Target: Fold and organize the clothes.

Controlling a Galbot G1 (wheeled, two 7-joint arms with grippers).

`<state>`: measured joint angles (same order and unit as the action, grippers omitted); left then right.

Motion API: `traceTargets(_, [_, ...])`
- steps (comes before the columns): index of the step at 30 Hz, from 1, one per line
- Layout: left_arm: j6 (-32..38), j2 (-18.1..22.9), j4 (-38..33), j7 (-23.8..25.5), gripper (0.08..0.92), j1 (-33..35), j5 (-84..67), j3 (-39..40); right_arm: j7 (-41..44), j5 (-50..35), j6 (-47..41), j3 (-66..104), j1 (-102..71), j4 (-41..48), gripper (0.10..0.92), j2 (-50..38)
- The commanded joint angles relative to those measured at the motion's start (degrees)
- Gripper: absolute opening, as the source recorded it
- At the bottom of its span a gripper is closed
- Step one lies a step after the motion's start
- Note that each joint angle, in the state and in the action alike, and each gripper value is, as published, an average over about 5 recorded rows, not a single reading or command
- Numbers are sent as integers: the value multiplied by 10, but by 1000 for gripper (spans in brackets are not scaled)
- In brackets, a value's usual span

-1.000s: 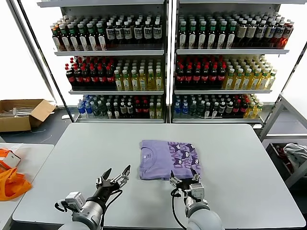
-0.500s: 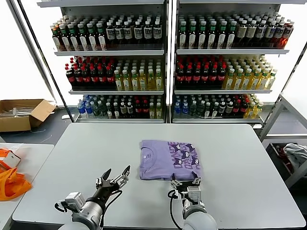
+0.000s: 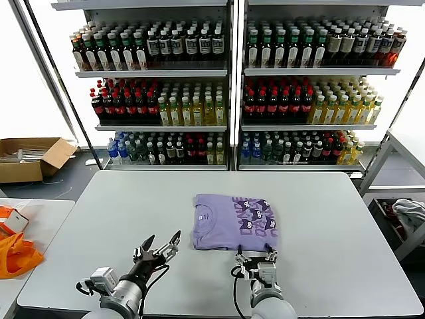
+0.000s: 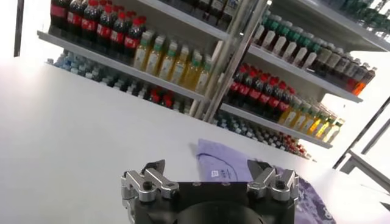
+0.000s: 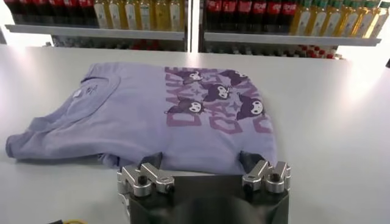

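I see the folded lavender T-shirt on the table. My right gripper, fingers spread, sits just beside its near edge; my left gripper, also spread, hovers farther left of it.

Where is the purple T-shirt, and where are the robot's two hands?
T-shirt [image 3: 234, 222]: head view, middle of the folded lavender fabric.
Left gripper [image 3: 158, 247]: head view, midway between its open fingertips, over the table left of the shirt.
Right gripper [image 3: 255, 252]: head view, midway between its open fingertips, at the shirt's near edge.
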<state>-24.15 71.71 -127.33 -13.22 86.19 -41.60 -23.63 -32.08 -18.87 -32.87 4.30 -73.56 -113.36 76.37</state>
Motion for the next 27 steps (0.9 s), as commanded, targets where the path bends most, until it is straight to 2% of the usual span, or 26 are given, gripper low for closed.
traceTargets(1, [0, 0, 0, 0, 823, 2, 2, 0, 6, 3, -2, 2, -2, -73, 823, -2])
traceTargets(6, [0, 3, -1, 0, 823, 2, 7, 6, 27, 30, 0, -14, 10, -89, 823, -4])
traceTargets(13, [-1, 8, -6, 0, 823, 7, 12, 10, 44, 36, 3, -39, 56, 40, 823, 34])
traceTargets(16, [0, 8, -10, 1, 823, 12, 12, 6, 45, 36, 0, -45, 59, 68, 823, 43])
traceTargets(27, [-1, 6, -10, 1, 822, 12, 16, 1, 43, 31, -3, -40, 61, 62, 823, 33])
